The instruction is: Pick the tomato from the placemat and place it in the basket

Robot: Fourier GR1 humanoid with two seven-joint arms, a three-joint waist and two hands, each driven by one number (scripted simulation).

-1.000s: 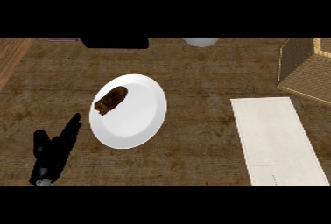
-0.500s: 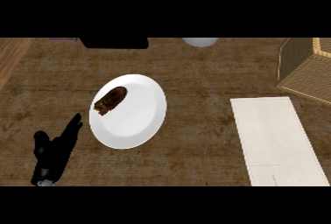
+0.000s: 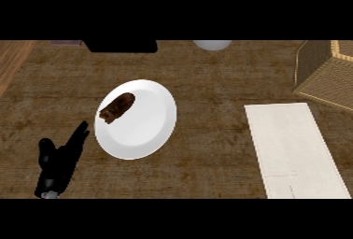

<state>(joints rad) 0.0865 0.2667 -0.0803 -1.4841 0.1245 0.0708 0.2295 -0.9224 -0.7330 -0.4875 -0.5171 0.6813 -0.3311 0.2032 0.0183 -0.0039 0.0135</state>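
— Where's the tomato?

— I can't see one. The placemat [image 3: 293, 149] lies pale and bare at my right, and the wicker basket [image 3: 329, 74] stands just beyond its far end, cut off by the view's corner. Whether anything sits inside it is hidden from me

— And your hands?

— My left hand [image 3: 60, 161] rests at the lower left, fingers straight and released, holding nothing, just beside the white plate [image 3: 141, 135]. My right hand doesn't show at all

— What's on that plate?

— A dark brown lump of food [image 3: 117, 108] near its far rim. It's no tomato, I'd judge

— So what could go wrong?

— I might reach for that brown piece by mistake, being the only food in sight, or nudge the plate with these fingers so close to its rim
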